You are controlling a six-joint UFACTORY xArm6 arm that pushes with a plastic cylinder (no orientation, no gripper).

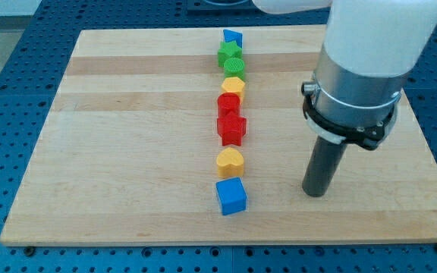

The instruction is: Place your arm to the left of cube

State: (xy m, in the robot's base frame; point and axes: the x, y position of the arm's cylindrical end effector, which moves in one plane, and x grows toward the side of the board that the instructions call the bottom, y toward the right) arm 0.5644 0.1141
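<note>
A blue cube lies at the bottom end of a column of blocks in the middle of the wooden board. My tip rests on the board to the right of the blue cube, about a hundred pixels away and at nearly the same height in the view. Above the cube in the column come a yellow heart-shaped block, a red star, a red block, a yellow block, a green block, a green star and a blue block.
The white and grey arm body hangs over the board's right part. The board's edges border a blue perforated table on all sides.
</note>
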